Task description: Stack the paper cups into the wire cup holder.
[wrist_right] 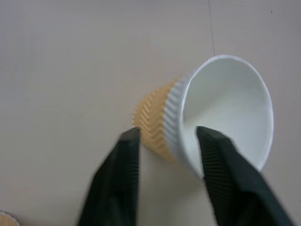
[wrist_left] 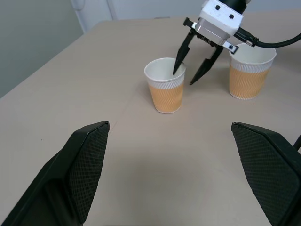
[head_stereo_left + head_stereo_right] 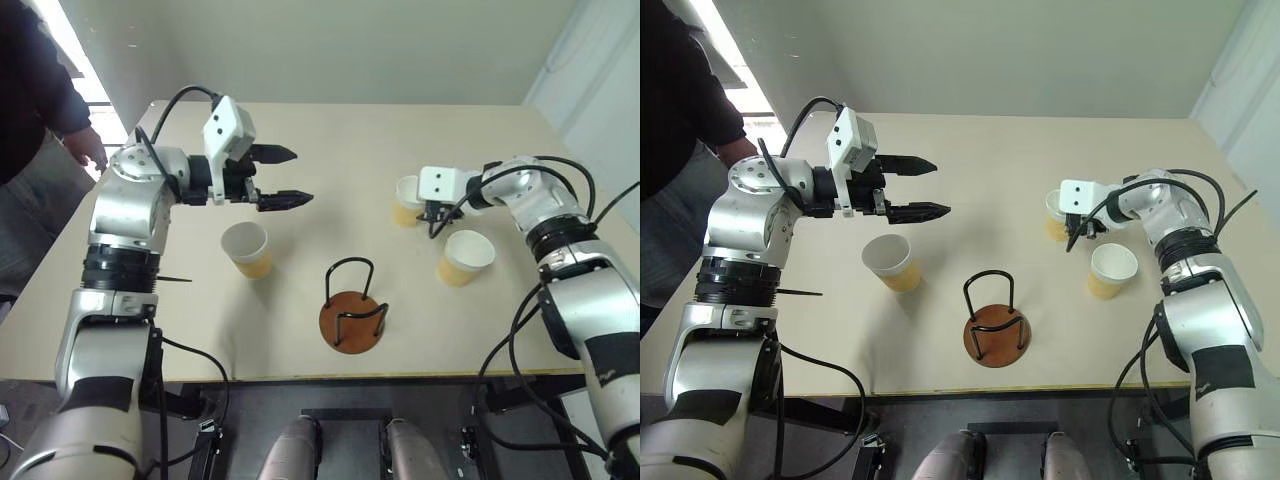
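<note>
The right end effector (image 3: pixel 432 222), at right of the frame, straddles the rim of a paper cup (image 3: pixel 406 200), one finger inside, one outside, not yet clamped. The left end effector (image 3: pixel 290 177), upper left, hovers released. On the beige worktop (image 3: pixel 330 140), the wire cup holder (image 3: pixel 352 312) stands empty at lower centre, between two other cups (image 3: pixel 246 249) (image 3: pixel 464 257).
</note>
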`<move>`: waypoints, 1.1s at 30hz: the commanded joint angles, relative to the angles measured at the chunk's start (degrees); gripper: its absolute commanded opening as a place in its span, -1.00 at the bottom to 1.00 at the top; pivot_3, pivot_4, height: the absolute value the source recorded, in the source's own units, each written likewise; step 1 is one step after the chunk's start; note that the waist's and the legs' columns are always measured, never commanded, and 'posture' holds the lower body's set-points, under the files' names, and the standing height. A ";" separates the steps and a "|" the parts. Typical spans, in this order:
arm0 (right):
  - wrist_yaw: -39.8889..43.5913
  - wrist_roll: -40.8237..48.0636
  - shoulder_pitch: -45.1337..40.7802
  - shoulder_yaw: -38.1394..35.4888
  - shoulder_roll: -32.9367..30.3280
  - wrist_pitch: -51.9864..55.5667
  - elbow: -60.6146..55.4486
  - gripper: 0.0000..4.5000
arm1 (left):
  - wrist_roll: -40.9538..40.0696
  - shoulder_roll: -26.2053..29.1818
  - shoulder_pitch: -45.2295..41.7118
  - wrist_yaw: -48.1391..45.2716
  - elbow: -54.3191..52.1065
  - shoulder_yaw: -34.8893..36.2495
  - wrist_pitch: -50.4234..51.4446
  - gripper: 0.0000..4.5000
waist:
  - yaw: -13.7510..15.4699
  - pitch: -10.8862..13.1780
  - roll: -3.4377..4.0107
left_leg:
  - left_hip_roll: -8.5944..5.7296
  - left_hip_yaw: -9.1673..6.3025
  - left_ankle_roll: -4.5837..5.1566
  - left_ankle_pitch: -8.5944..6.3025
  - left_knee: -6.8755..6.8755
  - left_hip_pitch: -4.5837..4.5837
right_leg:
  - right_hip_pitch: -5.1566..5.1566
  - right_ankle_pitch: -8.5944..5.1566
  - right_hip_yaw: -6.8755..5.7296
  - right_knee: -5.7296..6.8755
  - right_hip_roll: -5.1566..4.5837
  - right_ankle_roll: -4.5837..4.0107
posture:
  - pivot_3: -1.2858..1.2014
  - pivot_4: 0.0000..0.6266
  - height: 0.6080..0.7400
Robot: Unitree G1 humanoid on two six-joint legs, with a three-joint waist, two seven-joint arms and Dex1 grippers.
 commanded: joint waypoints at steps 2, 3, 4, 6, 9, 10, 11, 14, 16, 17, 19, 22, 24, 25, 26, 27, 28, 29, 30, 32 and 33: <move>4.16 1.61 -2.70 -1.81 -0.37 0.75 -1.42 -0.99 | -0.11 0.64 -0.73 -0.76 -1.06 0.49 -1.22 0.99 | 0.00 0.00 0.00 | 0.00 0.00 -0.02 -0.01 0.00 -0.02 | 0.00 -0.01 -0.01 -0.01 0.00 -0.02 | 0.03 -0.52 1.00; 5.55 2.18 -2.73 -2.20 -0.68 1.08 -2.13 -0.99 | -0.05 0.60 -0.83 -0.91 -0.93 0.40 -1.31 0.99 | 0.00 0.00 0.00 | 0.00 0.00 -0.03 -0.02 0.00 -0.03 | -0.01 -0.02 -0.01 -0.01 0.00 -0.03 | 0.03 -0.52 1.00; 7.85 3.35 -2.68 -2.93 -1.31 1.89 -3.69 -0.99 | 0.06 0.56 -1.01 -1.16 -0.62 0.25 -1.47 0.99 | 0.00 0.00 0.00 | 0.00 0.00 -0.04 -0.02 0.00 -0.05 | -0.03 -0.02 -0.02 -0.01 0.00 -0.04 | 0.03 -0.52 1.00; 11.98 5.42 -2.07 -4.28 -2.74 3.73 -7.71 -0.99 | 0.17 0.56 -1.24 -1.68 -0.14 -0.01 -1.70 0.99 | 0.01 0.00 0.00 | 0.00 -0.01 -0.04 -0.02 0.01 -0.16 | -0.11 -0.03 -0.03 0.00 0.00 -0.04 | 0.03 -0.52 1.00; 19.11 10.03 0.75 -6.87 -5.99 10.78 -19.86 -0.99 | 0.08 0.89 -1.33 -3.25 0.40 -0.60 -1.63 0.99 | 0.08 0.00 0.00 | 0.00 -0.05 -0.08 0.01 0.08 -0.49 | -0.34 -0.02 -0.12 0.01 0.00 -0.04 | 0.03 -0.52 1.00; 21.07 11.61 1.83 -7.76 -7.05 14.07 -24.51 -0.99 | 0.00 1.06 -1.29 -4.01 0.47 -0.82 -1.56 0.99 | 0.12 0.00 0.00 | 0.00 -0.05 -0.08 0.01 0.09 -0.49 | -0.34 -0.03 -0.13 0.02 0.00 -0.06 | 0.03 -0.52 1.00; 23.17 13.69 3.02 -8.81 -8.32 18.63 -30.26 -0.99 | -0.12 1.33 -1.18 -5.05 0.47 -1.12 -1.42 0.99 | 0.17 0.00 0.00 | 0.00 -0.08 -0.11 0.02 0.09 -0.52 | -0.33 -0.05 -0.17 -0.02 0.01 -0.09 | 0.03 -0.52 1.00; 28.34 20.32 6.28 -11.52 -12.20 34.48 -47.88 -0.99 | -0.38 2.11 -0.81 -8.04 0.21 -1.89 -1.16 0.99 | 0.15 0.00 0.00 | 0.03 -0.08 -0.47 0.17 0.11 -0.55 | -0.32 -0.13 -0.24 -0.02 0.02 -0.20 | 0.03 -0.52 1.00; 31.00 26.35 7.57 -13.09 -14.68 47.24 -59.73 -0.99 | -0.31 2.59 -0.72 -9.83 0.20 -2.50 -1.34 0.99 | 0.10 0.00 0.00 | 0.04 -0.09 -0.73 0.30 0.10 -0.55 | -0.33 -0.19 -0.27 -0.01 0.03 -0.27 | 0.03 -0.52 1.00; 31.84 28.91 8.05 -13.64 -16.14 52.30 -64.86 -0.99 | -0.07 2.72 -0.82 -10.46 0.41 -2.82 -1.65 0.99 | 0.07 0.00 0.00 | 0.04 -0.08 -0.75 0.31 0.08 -0.54 | -0.33 -0.20 -0.28 0.00 0.04 -0.27 | 0.03 -0.52 1.00; 32.06 33.20 8.50 -14.62 -18.52 60.24 -72.61 -0.99 | 0.28 2.65 -1.26 -11.20 1.08 -3.24 -2.06 0.99 | 0.08 0.00 0.00 | 0.05 -0.09 -0.77 0.33 0.04 -0.50 | -0.33 -0.23 -0.28 0.02 0.05 -0.28 | 0.03 -0.52 1.00; 30.19 38.73 8.44 -15.73 -20.51 69.47 -80.17 -0.99 | 0.61 2.17 -2.17 -12.00 2.16 -3.81 -2.55 0.99 | 0.05 0.00 -0.01 | 0.07 -0.12 -0.73 0.34 0.06 -0.43 | -0.27 -0.28 -0.31 0.07 0.06 -0.30 | 0.03 -0.52 1.00; 28.26 41.68 7.93 -16.07 -20.68 73.99 -83.54 -0.99 | 0.90 1.69 -2.59 -12.62 2.85 -4.34 -3.13 0.99 | 0.02 0.00 -0.01 | 0.06 -0.13 -0.20 0.14 0.06 -0.40 | -0.25 -0.28 -0.29 0.07 0.07 -0.31 | 0.03 -0.52 1.00; 27.04 43.09 7.48 -16.19 -20.35 76.24 -85.14 -0.99 | 1.13 1.33 -2.81 -13.00 3.29 -4.69 -3.59 0.99 | 0.02 0.00 -0.01 | 0.06 -0.13 -0.13 0.19 0.07 -0.39 | -0.25 -0.28 -0.29 0.09 0.07 -0.31 | 0.03 -0.52 1.00; 26.07 44.16 7.31 -16.23 -20.30 77.59 -86.31 -0.99 | 1.43 0.93 -3.06 -13.30 3.71 -5.03 -4.02 0.99 | 0.02 0.00 -0.01 | 0.05 -0.13 -0.12 0.27 0.09 -0.37 | -0.25 -0.28 -0.28 0.15 0.07 -0.31 | 0.03 -0.52 1.00; 24.97 45.09 7.20 -16.14 -20.07 78.70 -87.41 -0.99 | 1.63 0.56 -3.30 -13.58 4.20 -5.25 -4.39 0.99 | 0.04 0.00 -0.01 | 0.05 -0.13 -0.09 0.32 0.10 -0.36 | -0.25 -0.28 -0.27 0.21 0.07 -0.31 | 0.03 -0.52 1.00; 24.01 45.88 7.19 -15.99 -20.00 79.39 -88.22 -0.99 | 1.86 0.28 -3.52 -13.73 4.74 -5.40 -4.80 0.99 | 0.03 0.00 -0.01 | 0.05 -0.13 -0.06 0.42 0.10 -0.36 | -0.26 -0.28 -0.27 0.30 0.06 -0.31 | 0.03 -0.52 1.00; 23.19 46.28 7.50 -15.65 -20.15 79.33 -89.01 -0.99 | 2.25 -0.01 -3.76 -13.82 5.38 -5.57 -5.46 0.99 | 0.03 0.00 -0.01 | 0.04 -0.13 -0.05 0.46 0.12 -0.35 | -0.28 -0.27 -0.27 0.38 0.06 -0.33 | 0.03 -0.52 1.00; 22.62 46.73 7.98 -15.49 -20.48 79.14 -89.60 -0.99 | 2.58 -0.40 -4.02 -13.88 5.90 -5.74 -5.85 0.99 | 0.04 0.00 -0.01 | 0.04 -0.13 -0.05 0.49 0.13 -0.34 | -0.29 -0.27 -0.27 0.45 0.06 -0.33 | 0.03 -0.52 1.00; 21.61 47.51 8.91 -14.98 -21.13 78.82 -90.56 -0.99 | 2.93 -0.93 -4.51 -14.24 6.86 -5.87 -6.38 0.99 | 0.05 0.00 -0.01 | 0.04 -0.13 -0.03 0.56 0.15 -0.33 | -0.32 -0.26 -0.27 0.55 0.06 -0.34 | 0.03 -0.52 1.00; 21.44 47.68 9.56 -14.73 -21.72 78.18 -90.76 -0.99 | 3.08 -1.31 -4.88 -14.36 7.38 -6.00 -6.61 0.99 | 0.08 0.00 -0.01 | 0.04 -0.13 -0.03 0.59 0.15 -0.33 | -0.32 -0.26 -0.27 0.60 0.06 -0.34 | 0.03 -0.52 1.00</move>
